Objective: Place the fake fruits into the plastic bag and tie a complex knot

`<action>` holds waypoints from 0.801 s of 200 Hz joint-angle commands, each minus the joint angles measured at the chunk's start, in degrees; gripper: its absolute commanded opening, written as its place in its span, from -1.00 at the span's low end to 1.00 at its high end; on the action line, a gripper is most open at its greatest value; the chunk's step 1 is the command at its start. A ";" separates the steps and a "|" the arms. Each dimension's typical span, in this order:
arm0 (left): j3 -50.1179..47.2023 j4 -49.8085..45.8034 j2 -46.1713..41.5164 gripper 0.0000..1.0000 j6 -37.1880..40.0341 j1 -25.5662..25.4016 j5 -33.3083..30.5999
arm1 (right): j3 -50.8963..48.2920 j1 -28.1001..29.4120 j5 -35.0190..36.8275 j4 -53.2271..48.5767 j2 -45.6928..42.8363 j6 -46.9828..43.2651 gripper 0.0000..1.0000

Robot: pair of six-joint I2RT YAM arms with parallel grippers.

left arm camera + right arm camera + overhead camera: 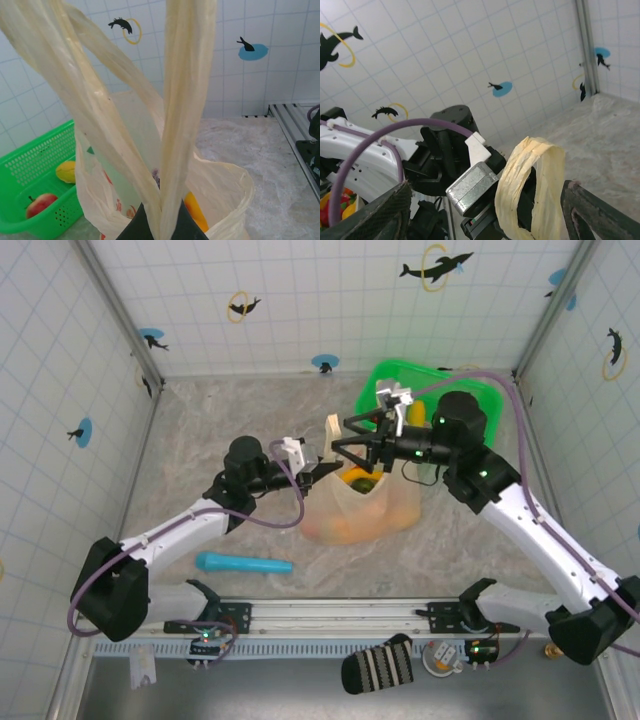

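While outstretched, left hand (320, 472) at plastic bag (392, 508)

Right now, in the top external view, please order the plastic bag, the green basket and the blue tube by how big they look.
Largest, unranked: plastic bag and green basket look alike, and the right arm covers part of the basket.
Smallest: blue tube, clearly.

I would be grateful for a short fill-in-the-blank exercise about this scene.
The left claw grips the plastic bag by its ___.
The red apple lies in the ___ basket.
The right claw has its jaws ___.
Missing words: handles; green; open.
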 commanded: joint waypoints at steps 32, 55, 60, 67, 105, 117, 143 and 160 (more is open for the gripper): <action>-0.66 -2.47 -0.87 -1.00 4.01 -1.13 4.66 | 2.33 2.21 7.74 -0.63 3.90 1.39 0.60; -0.83 -2.74 -0.97 -1.00 4.18 -1.39 5.04 | 0.19 2.25 6.62 4.30 4.49 4.31 0.09; -0.83 -2.77 -0.97 -1.00 4.10 -1.39 5.09 | -0.55 2.24 6.44 5.74 4.34 5.04 -0.16; -0.90 -2.58 -1.03 -1.00 3.74 -1.43 4.81 | -1.57 2.11 6.40 7.33 3.93 5.96 -0.53; -2.61 0.74 -1.76 -1.00 1.94 -1.30 4.55 | -13.02 -0.68 7.90 21.88 -3.42 10.31 -1.00; -2.77 1.72 -1.65 -1.00 1.05 -1.15 4.99 | -18.30 -2.53 8.77 29.13 -6.42 13.91 -1.00; -3.41 4.21 -1.67 -1.00 -0.82 -0.68 5.09 | -22.57 -3.97 8.57 34.66 -8.05 16.08 -1.00; -3.29 4.16 -1.49 -1.00 -0.76 -0.71 5.61 | -21.87 -3.52 7.54 34.85 -6.80 15.98 -1.00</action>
